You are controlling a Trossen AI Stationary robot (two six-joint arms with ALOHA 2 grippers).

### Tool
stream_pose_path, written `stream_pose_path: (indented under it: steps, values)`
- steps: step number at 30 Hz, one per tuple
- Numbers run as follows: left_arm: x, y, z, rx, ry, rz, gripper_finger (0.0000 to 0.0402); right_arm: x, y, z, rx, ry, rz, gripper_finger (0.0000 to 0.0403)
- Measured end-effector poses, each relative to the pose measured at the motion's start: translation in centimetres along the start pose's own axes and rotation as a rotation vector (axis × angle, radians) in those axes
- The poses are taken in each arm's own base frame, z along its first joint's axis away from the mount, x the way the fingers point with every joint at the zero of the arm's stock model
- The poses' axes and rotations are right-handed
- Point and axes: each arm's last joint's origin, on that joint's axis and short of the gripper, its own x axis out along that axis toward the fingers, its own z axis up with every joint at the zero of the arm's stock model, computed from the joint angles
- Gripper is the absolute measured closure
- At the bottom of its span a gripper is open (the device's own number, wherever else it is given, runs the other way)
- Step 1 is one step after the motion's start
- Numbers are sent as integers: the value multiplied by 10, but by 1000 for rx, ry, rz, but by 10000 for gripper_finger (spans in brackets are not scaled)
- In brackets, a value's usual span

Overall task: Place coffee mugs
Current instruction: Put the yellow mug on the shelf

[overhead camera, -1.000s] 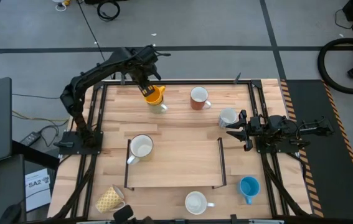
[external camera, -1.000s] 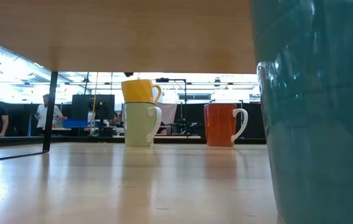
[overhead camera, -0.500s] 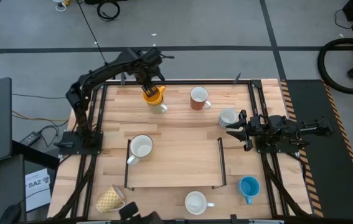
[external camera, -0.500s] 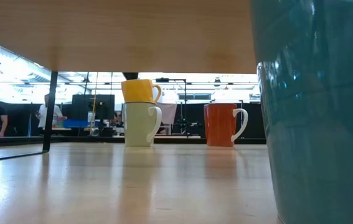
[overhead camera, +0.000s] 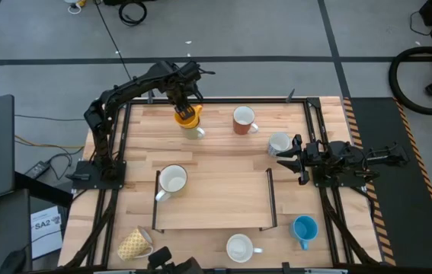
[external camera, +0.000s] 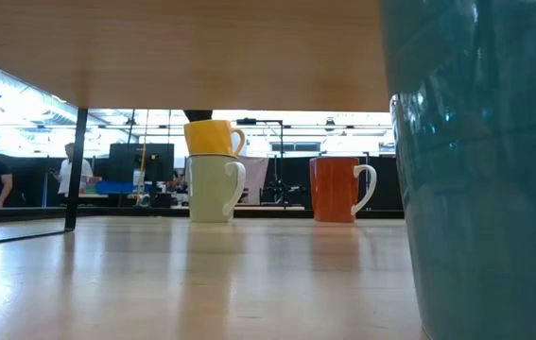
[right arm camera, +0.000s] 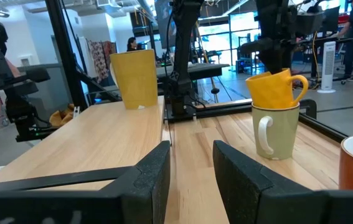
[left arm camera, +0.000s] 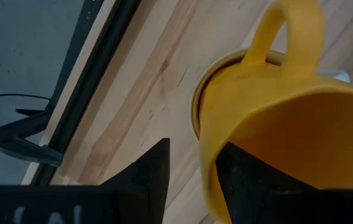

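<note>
An orange mug (overhead camera: 187, 116) sits tilted in the mouth of a cream mug (overhead camera: 194, 130) near the table's far edge; both show in the low view (external camera: 213, 138) and the right wrist view (right arm camera: 274, 88). My left gripper (left arm camera: 195, 149) is open over the orange mug's rim, one finger inside and one outside. A reddish-brown mug (overhead camera: 242, 120) stands to their right. My right gripper (overhead camera: 284, 158) is open and empty at the table's right side, beside a white mug (overhead camera: 279, 142). My left gripper comes at the orange mug from above, with the rim wall (left arm camera: 208, 168) beside the handle between its fingers. A strip of table shows between the outer finger (left arm camera: 154, 171) and the wall. Whether the inner finger (left arm camera: 244, 180) touches the inside, I cannot tell.
A black wire frame (overhead camera: 157, 202) stands on the table's middle with a white mug (overhead camera: 173, 180) at its left end. A yellow patterned mug (overhead camera: 134, 243) lies on its side, and a white mug (overhead camera: 240, 247) and a blue mug (overhead camera: 305, 228) stand along the near edge.
My left arm's elbow has swung a little toward the table's right. Its gripper has stayed over the orange mug, which rests on the cream mug as before.
</note>
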Motion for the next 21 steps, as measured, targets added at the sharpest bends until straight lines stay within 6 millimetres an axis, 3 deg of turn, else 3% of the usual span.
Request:
stream_pose_path:
  steps: [10, 16, 21]
  values:
    - [-2, 0, 0, -4, -7, -14, 375, 0, 0, 0, 0, 0, 0, 275]
    - [-10, 0, -3, -5, -26, -6, 380, 0, 0, 0, 0, 0, 0, 275]
    - [-27, 1, -12, -7, -57, -6, 380, 0, 0, 0, 0, 0, 0, 275]
